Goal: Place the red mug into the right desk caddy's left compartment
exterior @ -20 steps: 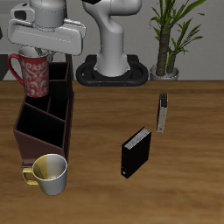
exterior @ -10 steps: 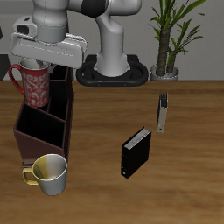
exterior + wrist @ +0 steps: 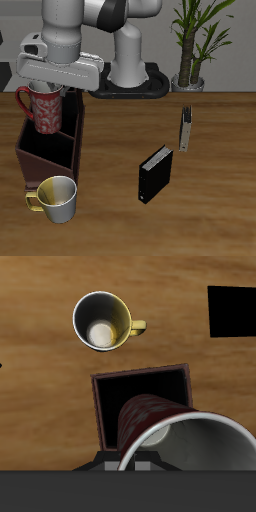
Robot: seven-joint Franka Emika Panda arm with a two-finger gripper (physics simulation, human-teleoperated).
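Red mug point(image 3: 44, 110), gripped by the tool point(image 3: 45, 84), hangs over the right desk caddy point(image 3: 50, 150); the wrist view shows its grey inside.

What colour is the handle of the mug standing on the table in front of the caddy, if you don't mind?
Yellow; the mug itself is silvery-cream. The wrist view shows it best.

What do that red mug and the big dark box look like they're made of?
The red mug looks like glazed ceramic: a pale pattern and a grey inside. The right desk caddy seems dark stained wood or board, with thin, flat, matte walls. Renders leave both uncertain.
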